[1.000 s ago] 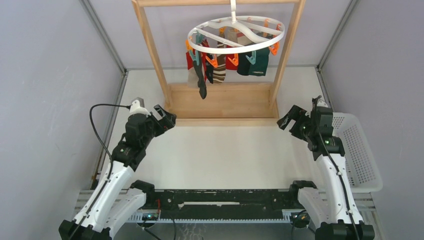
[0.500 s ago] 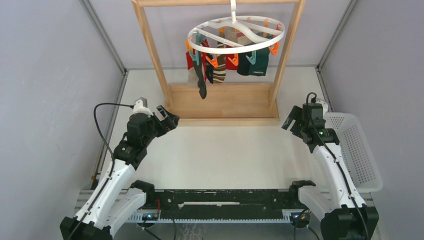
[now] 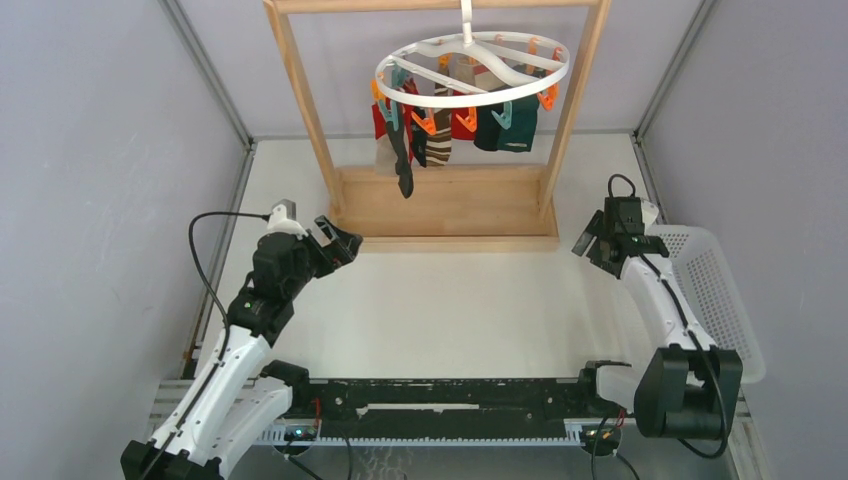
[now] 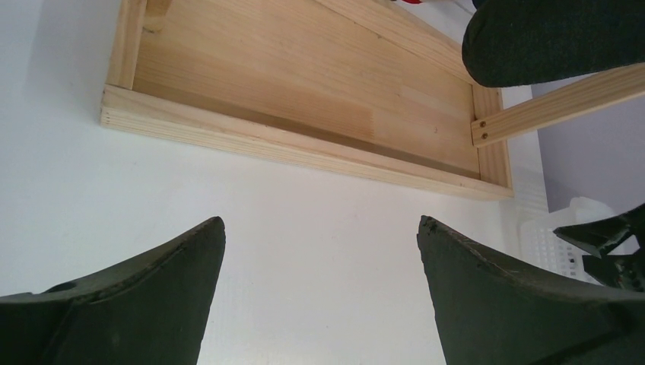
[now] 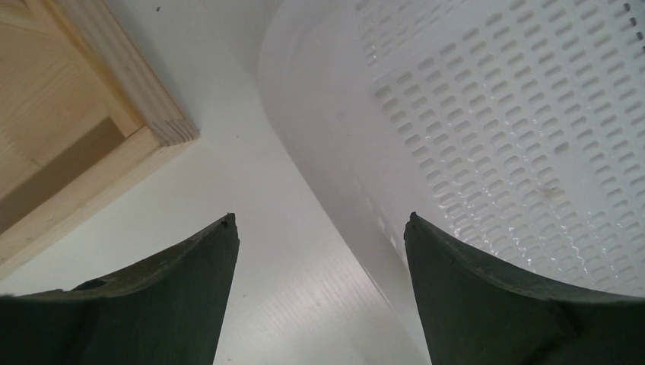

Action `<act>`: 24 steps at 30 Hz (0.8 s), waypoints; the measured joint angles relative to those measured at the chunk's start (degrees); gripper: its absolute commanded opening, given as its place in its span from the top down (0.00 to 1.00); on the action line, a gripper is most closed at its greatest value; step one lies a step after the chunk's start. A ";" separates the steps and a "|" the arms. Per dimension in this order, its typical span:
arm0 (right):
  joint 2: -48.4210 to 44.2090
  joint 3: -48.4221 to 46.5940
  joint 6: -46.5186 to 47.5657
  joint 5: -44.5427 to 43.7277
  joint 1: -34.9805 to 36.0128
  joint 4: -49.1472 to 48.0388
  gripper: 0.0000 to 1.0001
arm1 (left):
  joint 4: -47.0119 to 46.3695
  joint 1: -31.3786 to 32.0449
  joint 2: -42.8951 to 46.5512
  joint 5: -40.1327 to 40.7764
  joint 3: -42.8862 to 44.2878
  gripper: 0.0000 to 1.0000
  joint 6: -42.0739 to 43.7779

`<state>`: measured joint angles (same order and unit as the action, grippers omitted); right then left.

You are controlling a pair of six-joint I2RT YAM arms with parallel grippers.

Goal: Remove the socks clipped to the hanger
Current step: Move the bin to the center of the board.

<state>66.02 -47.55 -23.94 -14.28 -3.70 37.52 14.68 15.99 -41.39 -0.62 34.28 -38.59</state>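
The hanger, a round white ring with orange and teal clips, hangs from the wooden rack's top bar at the back. Several socks, red, dark green, black and striped, dangle clipped under it. My left gripper is open and empty, raised well above the table at the left front corner of the rack's base. Its wrist view shows open jaws over bare table and a dark sock toe above. My right gripper is open and empty beside the basket, its open jaws just left of the basket's wall.
The wooden rack has a flat base on the table and two upright posts. A white perforated basket stands at the right edge; its wall is close to my right fingers. The base corner lies left of them.
My right arm has moved down and right toward the basket, turning its gripper and narrowing the jaws slightly. The left arm has shifted only a little. The socks have not moved.
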 measured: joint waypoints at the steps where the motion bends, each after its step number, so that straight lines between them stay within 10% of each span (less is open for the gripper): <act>1: 0.98 0.00 0.02 0.04 -0.07 -0.26 0.15 | 0.02 0.00 0.00 -0.09 0.00 0.00 0.02; 6: 5.33 0.00 0.17 0.22 -0.48 -1.79 0.28 | 0.72 0.00 0.00 -0.68 0.00 0.00 0.17; 17: 8.26 0.00 11.96 -0.04 0.92 -4.35 1.00 | 0.92 0.00 0.15 -3.21 0.00 0.00 1.09; 24: 6.08 0.02 19.65 -3.54 5.35 -5.09 1.00 | 0.94 0.00 0.52 -4.17 0.00 0.00 1.49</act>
<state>72.10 -47.53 -4.29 -17.82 1.65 32.42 15.62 15.99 -40.86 -4.80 34.28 -37.10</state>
